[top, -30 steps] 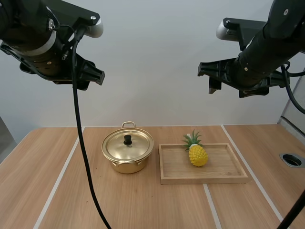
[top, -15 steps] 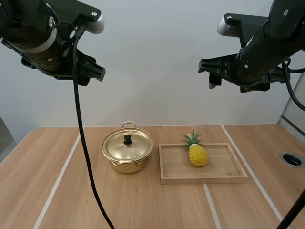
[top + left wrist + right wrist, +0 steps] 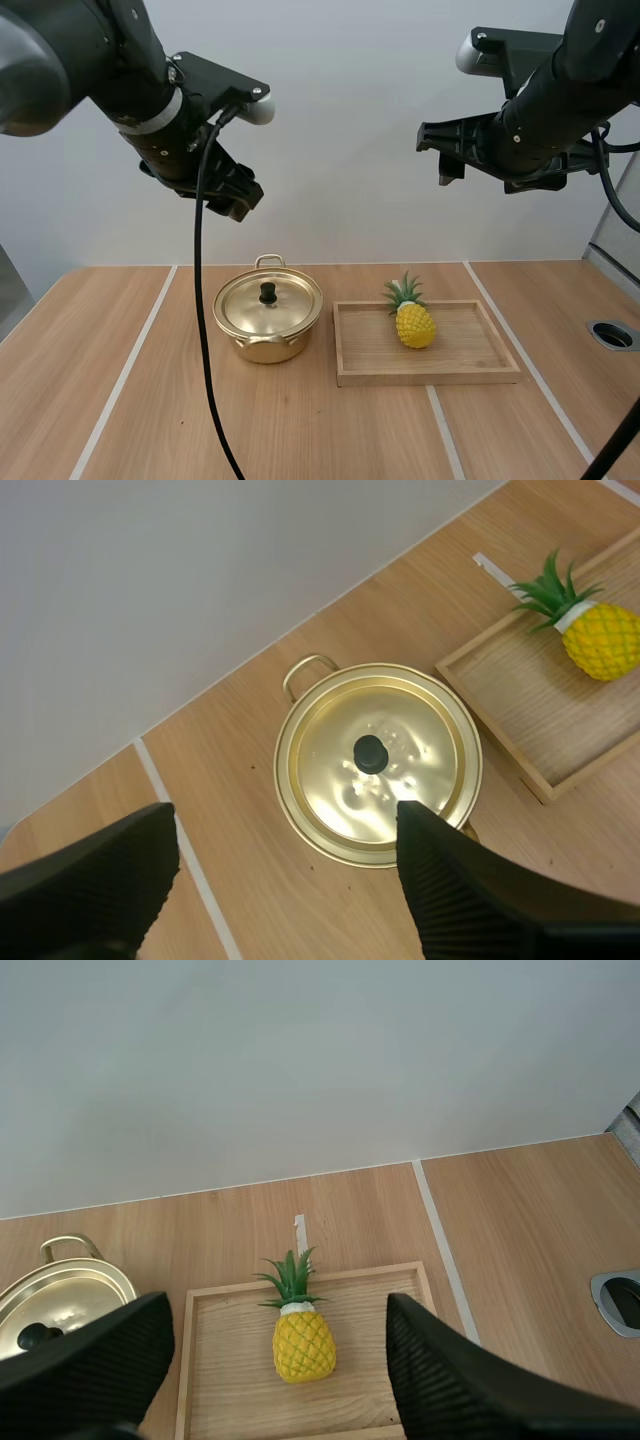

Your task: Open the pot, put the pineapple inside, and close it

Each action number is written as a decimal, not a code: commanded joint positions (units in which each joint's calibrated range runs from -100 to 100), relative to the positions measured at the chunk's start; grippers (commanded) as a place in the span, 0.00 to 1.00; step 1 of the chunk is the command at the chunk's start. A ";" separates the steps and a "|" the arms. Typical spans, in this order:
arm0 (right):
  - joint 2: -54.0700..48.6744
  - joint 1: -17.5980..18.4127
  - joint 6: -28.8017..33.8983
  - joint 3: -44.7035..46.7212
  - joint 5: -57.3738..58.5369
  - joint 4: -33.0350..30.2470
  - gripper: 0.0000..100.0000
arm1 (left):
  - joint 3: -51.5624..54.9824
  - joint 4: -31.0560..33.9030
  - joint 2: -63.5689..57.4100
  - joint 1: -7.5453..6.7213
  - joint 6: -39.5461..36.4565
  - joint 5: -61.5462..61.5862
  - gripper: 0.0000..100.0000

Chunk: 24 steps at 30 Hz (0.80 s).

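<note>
A gold pot [image 3: 268, 316] with its lid on and a black knob [image 3: 268, 293] stands at mid-table. Right of it, a yellow pineapple [image 3: 413, 320] lies in a wooden tray [image 3: 430, 378]. My left gripper [image 3: 238, 196] hangs high above the pot, a little to its left. In the left wrist view it [image 3: 280, 890] is open, with the lidded pot [image 3: 378, 760] far below between the fingers and the pineapple [image 3: 600, 640] off to the side. My right gripper [image 3: 445, 152] is high over the tray. The right wrist view shows it [image 3: 275, 1380] open, above the pineapple [image 3: 303, 1345] and tray [image 3: 370, 1360].
A round metal-rimmed hole [image 3: 612, 335] sits in the table near its right edge. White stripes run across the wooden top. A plain wall stands behind. Bare table lies in front of the pot and tray.
My left arm has swung right and down, from the upper left corner to above the pot. The right arm rose slightly, then held. Pot, tray and pineapple have not moved.
</note>
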 commanded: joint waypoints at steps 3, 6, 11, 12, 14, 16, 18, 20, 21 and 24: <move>-0.53 -0.19 0.31 -0.60 -0.19 -0.02 1.00 | -0.31 -1.93 4.03 -0.13 2.15 0.00 1.00; -0.53 -0.19 0.31 -0.60 2.02 0.73 1.00 | -0.31 -1.93 6.16 -0.13 2.85 0.00 1.00; -0.53 -0.19 0.31 -0.60 8.42 5.15 1.00 | -0.31 -2.17 8.23 -0.13 2.95 0.00 1.00; -0.53 -0.19 0.31 -0.60 8.42 5.51 1.00 | -0.31 -2.37 8.36 -0.13 2.95 0.00 1.00; -0.53 -0.19 0.31 -0.60 8.42 5.41 1.00 | -0.31 -3.72 8.50 -0.13 2.95 0.00 1.00; -0.53 -0.19 0.31 -0.60 8.42 4.19 1.00 | -0.31 -5.62 8.50 -0.13 2.95 0.00 1.00; -0.53 -0.19 0.31 -0.60 8.42 2.86 1.00 | -0.31 -8.04 8.74 -0.13 4.36 0.00 1.00; -0.53 -0.19 0.12 -0.45 8.42 1.69 1.00 | -0.31 -8.79 9.17 -0.13 6.54 0.00 1.00; -0.53 -0.19 0.12 -0.45 8.42 1.20 1.00 | -0.31 -8.79 9.63 -0.13 7.72 0.00 1.00; -0.53 -0.19 0.06 -0.45 8.42 1.44 1.00 | -0.31 -8.38 10.88 -0.13 10.53 0.00 1.00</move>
